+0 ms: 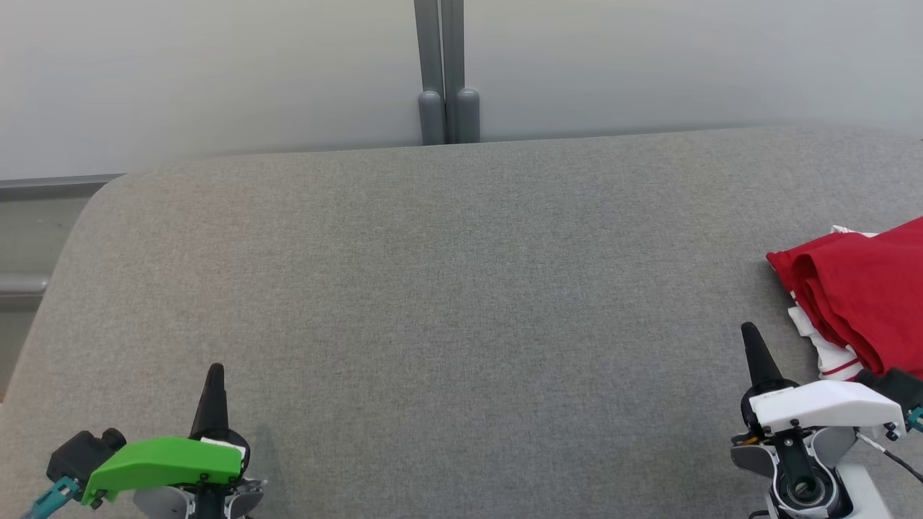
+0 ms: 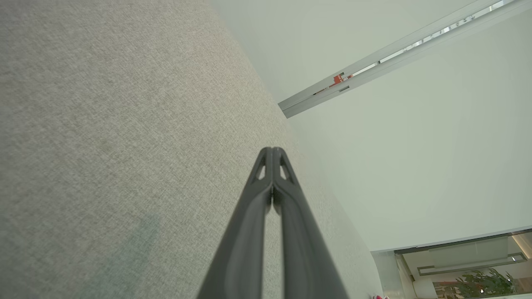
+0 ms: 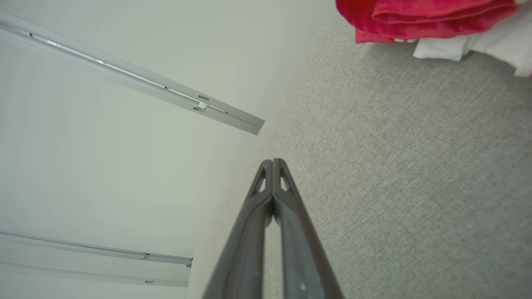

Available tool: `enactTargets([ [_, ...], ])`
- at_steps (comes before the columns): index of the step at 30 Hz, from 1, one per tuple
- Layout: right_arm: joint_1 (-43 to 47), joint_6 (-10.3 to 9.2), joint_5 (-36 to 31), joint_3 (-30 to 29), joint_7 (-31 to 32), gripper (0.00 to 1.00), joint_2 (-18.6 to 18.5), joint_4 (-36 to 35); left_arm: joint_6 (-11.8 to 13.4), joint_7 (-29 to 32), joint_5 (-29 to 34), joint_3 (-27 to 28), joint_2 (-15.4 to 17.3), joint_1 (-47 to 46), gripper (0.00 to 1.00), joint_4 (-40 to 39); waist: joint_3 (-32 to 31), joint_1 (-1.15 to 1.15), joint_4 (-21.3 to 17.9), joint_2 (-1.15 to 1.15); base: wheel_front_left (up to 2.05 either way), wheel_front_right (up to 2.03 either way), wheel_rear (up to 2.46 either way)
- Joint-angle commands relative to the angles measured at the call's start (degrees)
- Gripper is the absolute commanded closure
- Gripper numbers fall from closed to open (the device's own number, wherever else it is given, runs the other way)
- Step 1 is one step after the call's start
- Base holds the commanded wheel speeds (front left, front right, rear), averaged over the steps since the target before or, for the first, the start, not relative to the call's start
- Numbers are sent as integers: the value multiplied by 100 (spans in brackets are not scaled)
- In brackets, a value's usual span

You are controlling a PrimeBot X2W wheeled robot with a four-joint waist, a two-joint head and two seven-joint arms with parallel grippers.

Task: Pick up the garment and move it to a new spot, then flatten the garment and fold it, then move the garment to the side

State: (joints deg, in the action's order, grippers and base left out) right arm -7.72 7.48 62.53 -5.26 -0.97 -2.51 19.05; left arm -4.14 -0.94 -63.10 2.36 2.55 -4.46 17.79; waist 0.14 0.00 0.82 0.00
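The left fingers (image 1: 215, 393) are long, dark and tapered; behind them sits a bright green cover (image 1: 166, 461) with a teal plug (image 1: 54, 496) beside it. Behind the matching right fingers (image 1: 756, 353) is a white cover (image 1: 822, 405) with a thin black cable (image 1: 901, 465).

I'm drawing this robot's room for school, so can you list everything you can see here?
garment: one, red and white, folded at the right edge of the padded surface
padded surface: one, grey fabric, wide, in front of the robot
wall: one, pale grey, behind the surface
posts: two, grey, at the back in the middle of the wall
plant: one, green, far off, low in the left wrist view
left gripper: one, dark fingers shut, green cover, lower left, holding nothing
right gripper: one, dark fingers shut, white cover, lower right near the garment, holding nothing
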Motion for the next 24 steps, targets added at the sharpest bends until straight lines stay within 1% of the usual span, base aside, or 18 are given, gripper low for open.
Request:
enactTargets([
  [1, -2, 2, 174, -24, 51, 100, -37, -99, -51, 46, -173, 49, 34, -146, 100, -82, 0, 0, -2, 0, 0, 0, 0],
  [4, 14, 2, 410, -33, 109, 100, -39, -135, -77, 108, -418, 80, 36, -155, 100, -107, 0, 0, -7, 0, 0, 0, 0],
  [24, 90, 3, 1537, -78, 400, 100, -44, -306, -205, 391, -1515, 236, 42, -185, 100, -234, 1, 0, -36, 0, 0, 0, 0],
])
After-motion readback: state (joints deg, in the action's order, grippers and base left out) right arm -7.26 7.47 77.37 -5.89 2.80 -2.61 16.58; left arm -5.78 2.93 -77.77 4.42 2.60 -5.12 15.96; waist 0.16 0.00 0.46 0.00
